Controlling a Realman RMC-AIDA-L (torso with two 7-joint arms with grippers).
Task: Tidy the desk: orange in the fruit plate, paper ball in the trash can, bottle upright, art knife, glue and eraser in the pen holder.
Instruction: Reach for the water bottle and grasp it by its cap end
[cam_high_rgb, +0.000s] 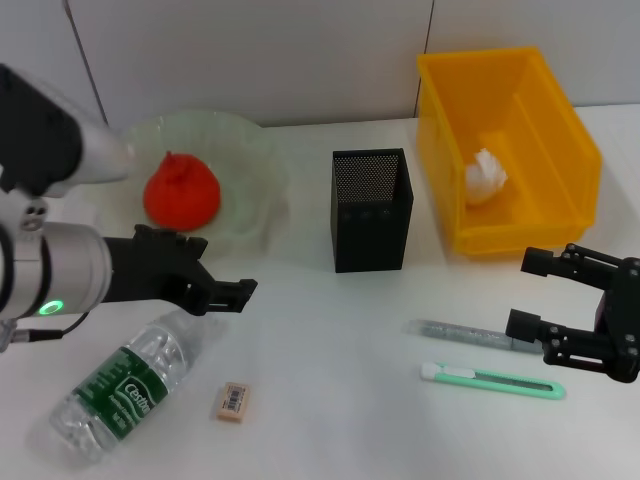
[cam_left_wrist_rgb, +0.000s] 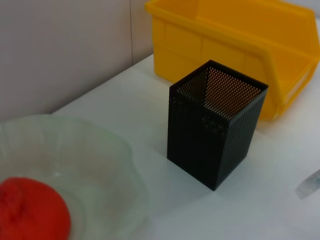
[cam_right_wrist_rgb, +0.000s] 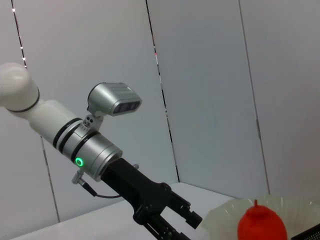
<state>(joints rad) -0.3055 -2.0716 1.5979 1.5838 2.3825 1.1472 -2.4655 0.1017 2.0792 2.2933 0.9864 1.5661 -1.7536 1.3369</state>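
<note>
The orange (cam_high_rgb: 181, 190) lies in the glass fruit plate (cam_high_rgb: 258, 165) at the back left. A white paper ball (cam_high_rgb: 485, 177) sits inside the yellow trash can (cam_high_rgb: 565, 140). Between them stands the black mesh pen holder (cam_high_rgb: 372, 210). A clear bottle (cam_high_rgb: 125, 385) lies on its side at the front left, with the eraser (cam_high_rgb: 232, 401) to its right. The glue (cam_high_rgb: 465, 333) and the green art knife (cam_high_rgb: 490, 380) lie at the front right. My left gripper (cam_high_rgb: 238, 296) hovers open above the bottle's cap end. My right gripper (cam_high_rgb: 522, 294) is open just right of the glue.
The left wrist view shows the pen holder (cam_left_wrist_rgb: 215, 135), the trash can (cam_left_wrist_rgb: 240, 40) behind it, the plate (cam_left_wrist_rgb: 105, 165) with the orange (cam_left_wrist_rgb: 30, 210), and one end of the glue (cam_left_wrist_rgb: 310, 185). A grey wall closes the back of the white table.
</note>
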